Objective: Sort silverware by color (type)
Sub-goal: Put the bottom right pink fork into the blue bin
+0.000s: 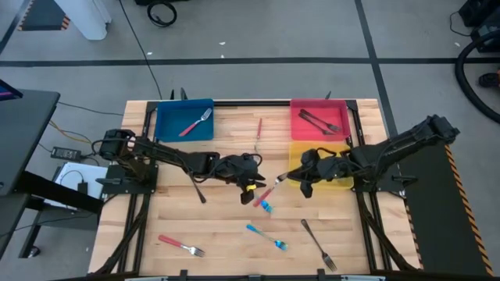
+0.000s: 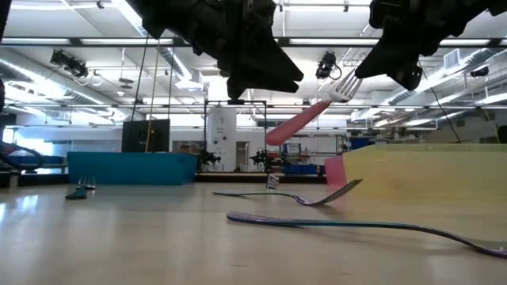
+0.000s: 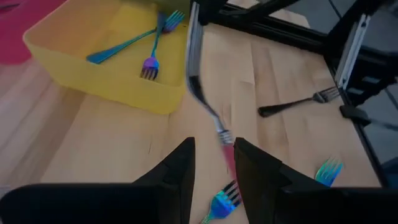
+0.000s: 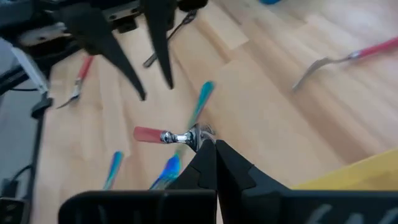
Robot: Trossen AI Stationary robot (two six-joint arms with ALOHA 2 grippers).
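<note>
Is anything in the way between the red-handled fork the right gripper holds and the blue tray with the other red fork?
Yes: the left gripper, jaws open, hangs beside the held fork, on the side toward the blue tray. The right gripper grips its tine end.

The table [image 1: 226,234] is pale, striped wood. Three trays stand on it: a blue tray [image 1: 166,129], a red tray [image 1: 300,125] and a yellow tray [image 1: 295,152]. A pink-handled fork [image 1: 195,124] lies in the blue tray, dark forks [image 1: 319,121] in the red, iridescent blue-purple forks [image 3: 146,46] in the yellow. Both arms are black; the left one [image 1: 251,186] carries a yellow mark.
</note>
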